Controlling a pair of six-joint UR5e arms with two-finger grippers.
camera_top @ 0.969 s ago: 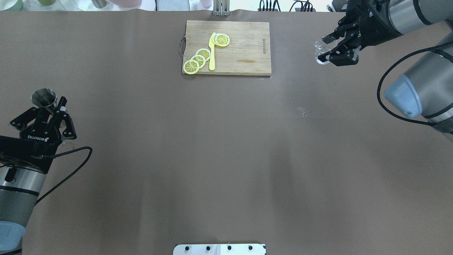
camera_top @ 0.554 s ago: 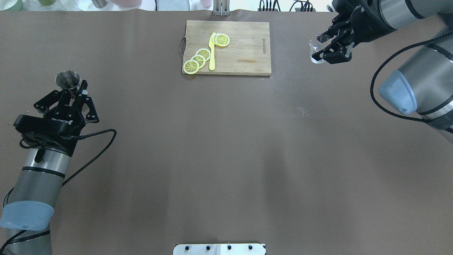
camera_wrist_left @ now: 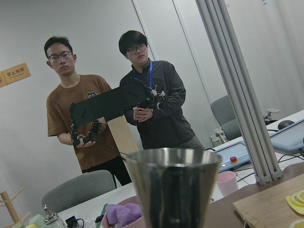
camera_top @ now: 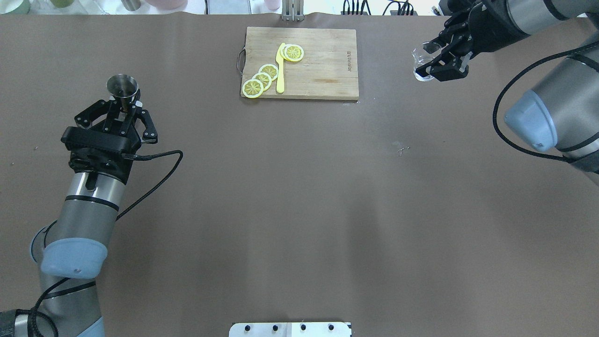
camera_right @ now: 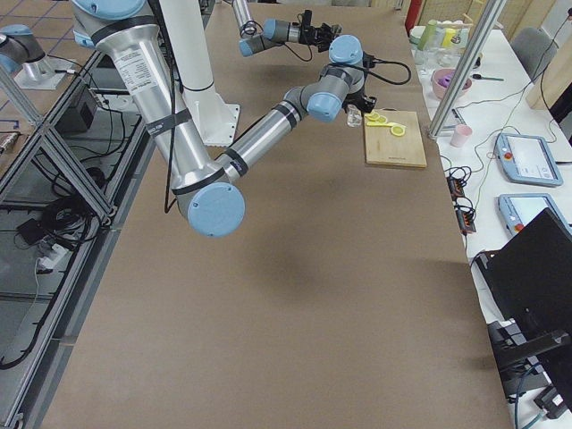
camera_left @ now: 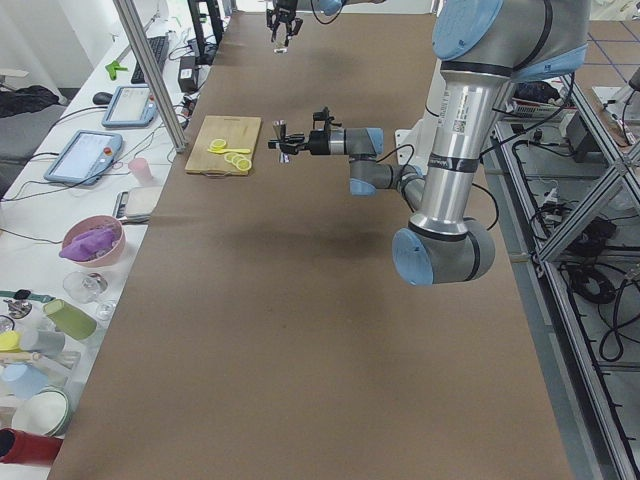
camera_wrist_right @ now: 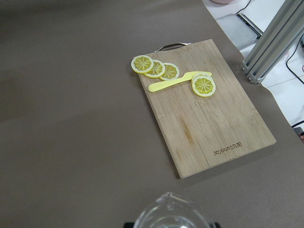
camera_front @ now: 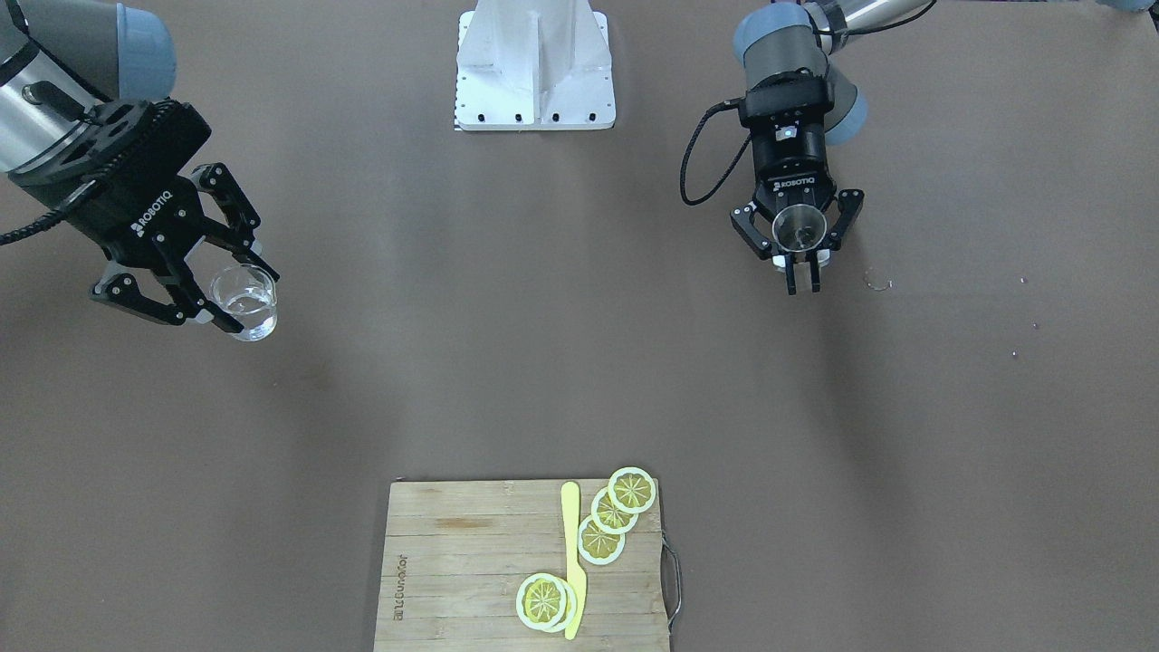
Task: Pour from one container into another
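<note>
1. front-facing view: the left gripper (camera_front: 798,267) pinches the steel jigger (camera_front: 799,226) at its narrow waist. the mouth is up, likely so nothing spills before the pour. the right gripper (camera_front: 240,303) has its fingers pressed against the sides of the clear glass cup (camera_front: 246,303), which leaves the rim free to receive. the two containers are well apart, on opposite sides of the brown table (camera_front: 543,380).
2. overhead view: the jigger (camera_top: 122,86) stands upright just past the left fingertips, and the glass cup (camera_top: 422,64) hangs at the far right. the cutting board (camera_top: 318,65), with lemon slices (camera_top: 262,77) and a yellow knife (camera_top: 280,70), lies between them at the far edge. i judge the pour has not begun, and the arms must first bring the containers together.
3. exterior left view: the near arm holds the jigger (camera_left: 281,135) out sideways, clear of the table. a side grip like this should let a wrist roll tip it.
4. exterior right view: the cup is tiny and in plain view just below the near arm's gripper, but the grip is too small to judge here.
5. left wrist view: the jigger's upper cone (camera_wrist_left: 173,190) fills the lower middle and is level. two people (camera_wrist_left: 118,109) stand beyond, holding controllers. the fingers are out of sight.
6. right wrist view: only the cup's rim (camera_wrist_right: 173,216) shows at the bottom edge. its small spout points toward the board (camera_wrist_right: 213,128).
</note>
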